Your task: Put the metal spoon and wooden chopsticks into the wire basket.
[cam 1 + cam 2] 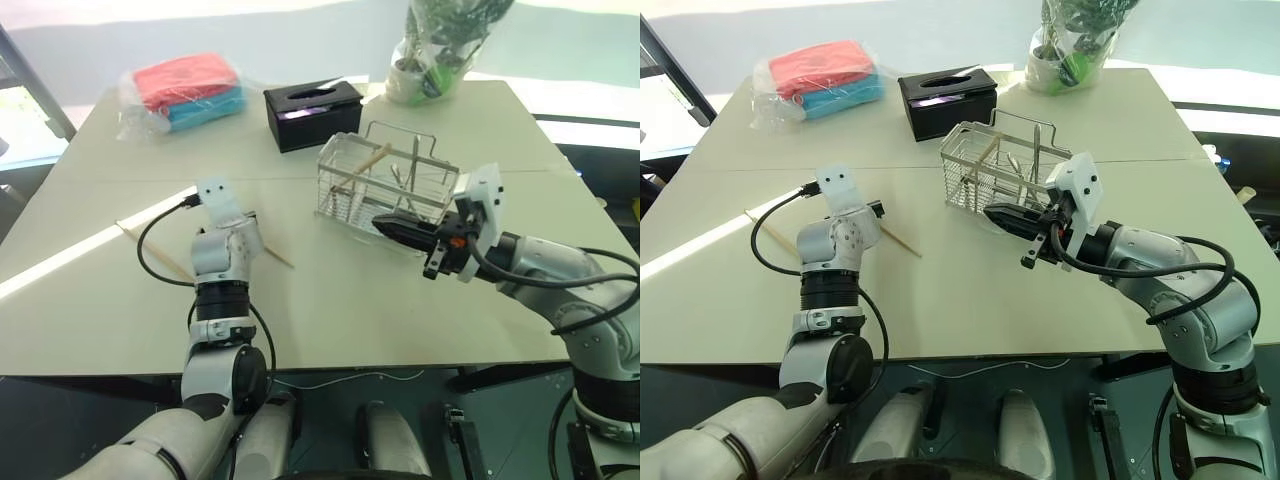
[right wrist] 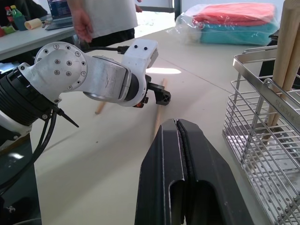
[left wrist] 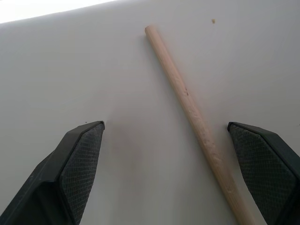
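While the left gripper (image 3: pixel 166 173) hangs spread over a thin tan wooden chopstick (image 3: pixel 187 101) flat on the pale table (image 1: pixel 350 300), it's mid-pickup. Next, imo: drop lower, pinch, carry to silver wire basket (image 1: pixel 385 185). Right gripper (image 2: pixel 180 176) pressed together w/ nothing held, near basket.

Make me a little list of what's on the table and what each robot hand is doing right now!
table: pale flat tabletop
basket: silver wire basket, utensils standing inside
chopstick on table: light tan wooden chopstick, lying flat
left gripper: open, fingers either side of that chopstick
right gripper: shut, empty, beside the basket
behind basket: black tissue box
far corner: red and blue cloths in clear plastic
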